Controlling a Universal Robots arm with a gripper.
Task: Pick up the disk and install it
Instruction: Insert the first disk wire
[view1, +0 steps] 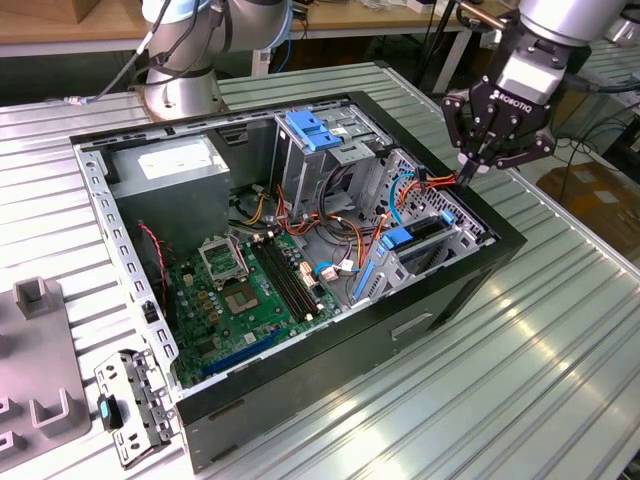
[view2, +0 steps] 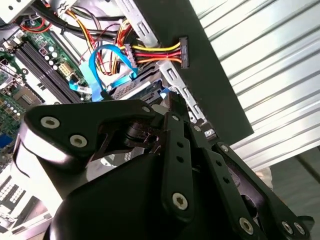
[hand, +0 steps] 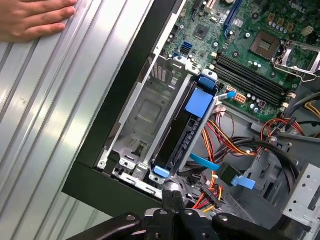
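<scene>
Install stage I reckon: disk edge-on in drive cage, hand pressed together, empty, near its end. Wants straight push.

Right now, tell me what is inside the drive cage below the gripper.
The drive cage holds the disk, on edge in its blue bracket; the bay beside it is bare metal. The disk's broad faces are covered from view.

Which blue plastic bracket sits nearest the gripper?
The disk's blue carrier, just below the gripper in the exterior view; the wide ribbed latch sits farther away.
</scene>
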